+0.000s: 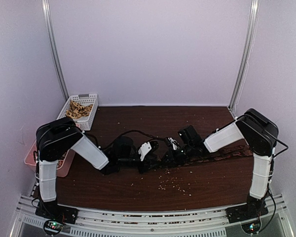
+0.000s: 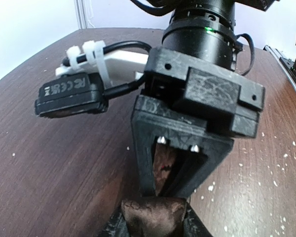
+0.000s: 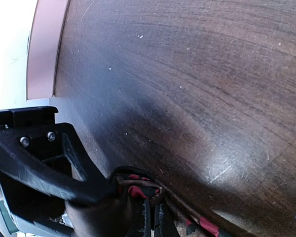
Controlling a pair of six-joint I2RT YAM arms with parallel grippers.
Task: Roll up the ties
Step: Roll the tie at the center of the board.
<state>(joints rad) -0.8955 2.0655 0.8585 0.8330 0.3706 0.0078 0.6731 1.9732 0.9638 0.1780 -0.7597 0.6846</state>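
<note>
Table [image 1: 138,116]: dark brown wood-grain top, glossy, w/ pale crumbs [image 1: 173,183] scattered toward the near edge. Tie [image 2: 153,211]: shiny brown satin, mid-table where the grippers meet. One end is bunched into a rounded fold and the rest runs as a thin flat strip toward the right edge. Red patches show on it in the right wrist view. R gripper [image 2: 160,190]: scuffed black plastic, V-shaped, fingers pressed together pinching the tie. L gripper [image 2: 154,226]: the fold sits btwn its fingers, can't tell if clamped or loose. Far-left corner: white plastic lattice basket [image 1: 90,120], rectangular, holding a tangle of tan ties [image 1: 79,109]. Left edge: flat pink tray [image 1: 65,168], partly hidden, contents unclear.
</note>
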